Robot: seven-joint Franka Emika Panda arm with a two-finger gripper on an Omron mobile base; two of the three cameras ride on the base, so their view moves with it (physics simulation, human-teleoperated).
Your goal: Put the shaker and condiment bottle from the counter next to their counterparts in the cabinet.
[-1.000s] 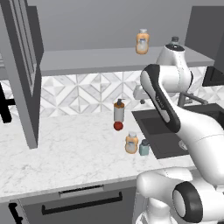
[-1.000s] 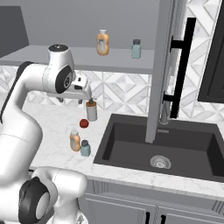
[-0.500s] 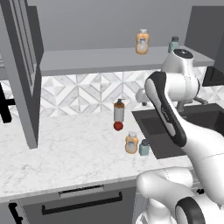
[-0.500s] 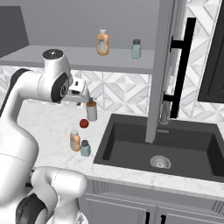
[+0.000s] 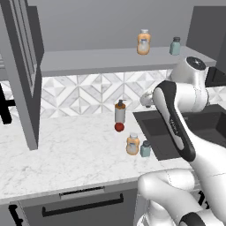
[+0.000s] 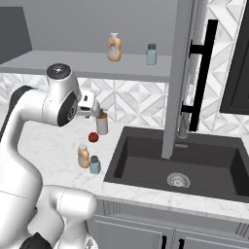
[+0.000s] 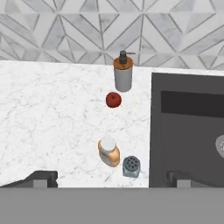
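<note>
The orange condiment bottle (image 5: 133,145) and the teal-grey shaker (image 5: 145,149) stand side by side on the white marble counter (image 5: 62,152), near the sink's left edge. Looking down from the hand view, the condiment bottle (image 7: 109,152) and the shaker (image 7: 131,166) lie just above my gripper (image 7: 109,179), which hangs well over them. Its fingertips (image 7: 41,178) are spread wide, open and empty. From the base views my gripper (image 6: 97,113) is at about the dispenser's height. The counterparts, an orange bottle (image 5: 143,42) and a teal jar (image 5: 175,46), sit on the cabinet shelf (image 5: 88,59).
A grey pump dispenser (image 5: 119,112) and a red apple (image 5: 118,127) stand behind the pair. The dark sink (image 6: 194,160) with its faucet lies to the right. An open cabinet door (image 5: 22,70) hangs at the left and another with a black handle (image 6: 187,73) at the right.
My arm's upper joints have drawn back a little toward my base and lower, while the hand stayed near the dispenser. The bottle, shaker and shelf items have not moved.
</note>
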